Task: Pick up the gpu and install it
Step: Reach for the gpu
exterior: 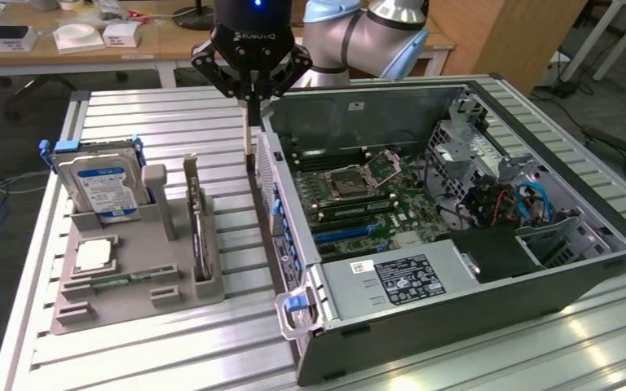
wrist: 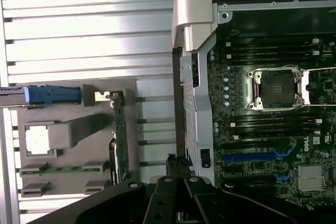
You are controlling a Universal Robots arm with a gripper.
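The gpu [exterior: 198,221] is a thin dark card standing on its edge in a slot of the grey holder [exterior: 128,297], on the side nearest the computer case [exterior: 400,281]. The wrist view shows the gpu [wrist: 121,135] as a narrow green strip in that holder [wrist: 131,90]. My gripper [exterior: 250,102] hangs above the gap between holder and case, beyond the card's far end. Its fingers are shut together and point down with nothing between them. The black gripper body [wrist: 177,163] sits near the case's side wall [wrist: 197,103].
A silver hard drive [exterior: 101,187] with a blue-white label stands in the holder, and a square processor chip [exterior: 94,254] lies in front of it. The open case shows the motherboard [exterior: 362,195], the empty socket [wrist: 277,88] and blue slots [wrist: 252,157]. A desk stands behind.
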